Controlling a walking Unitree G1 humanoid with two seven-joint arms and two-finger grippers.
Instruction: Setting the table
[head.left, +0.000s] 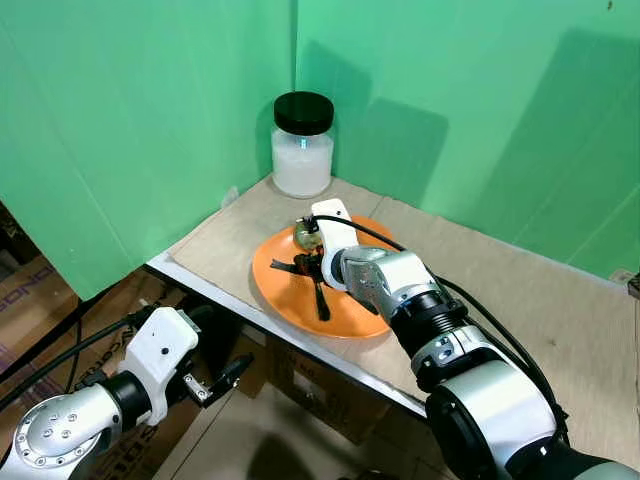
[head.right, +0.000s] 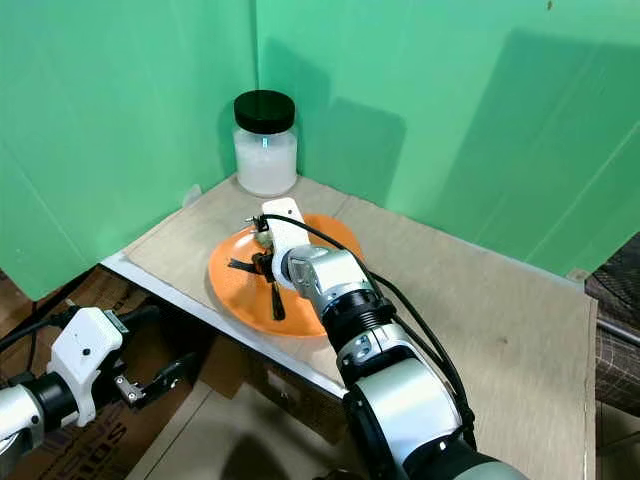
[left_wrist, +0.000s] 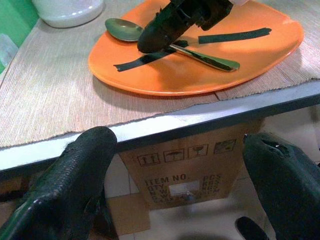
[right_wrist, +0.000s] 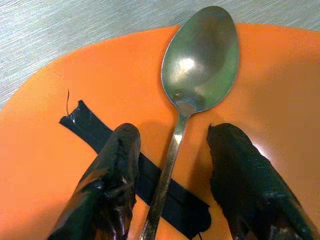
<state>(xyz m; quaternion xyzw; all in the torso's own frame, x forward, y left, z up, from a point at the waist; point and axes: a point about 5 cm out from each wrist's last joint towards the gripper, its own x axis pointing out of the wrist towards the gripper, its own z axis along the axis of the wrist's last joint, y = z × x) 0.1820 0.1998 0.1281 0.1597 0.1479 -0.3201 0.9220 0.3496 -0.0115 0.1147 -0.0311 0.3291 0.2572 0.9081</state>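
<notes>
1. Left eye view first, reading from the left: the left gripper (head.left: 222, 380) hangs just off the tabletop's (head.left: 520, 300) front edge, fingers spread with nothing between them, apparently idle while the other arm works.
2. One white jar (head.left: 302, 145) with a black lid stands in the far corner of the tabletop, well clear of the work.
3. One orange plate (head.left: 275, 285) sits near the front edge, marked with two strips of black tape (right_wrist: 87, 125), probably as a placement guide.
4. One metal spoon (right_wrist: 197, 60) lies on the plate, its handle crossing a tape strip.
5. The right gripper (right_wrist: 172, 175) straddles the spoon's handle, fingers parted either side without touching it, so it is either about to grasp or has just released.
</notes>
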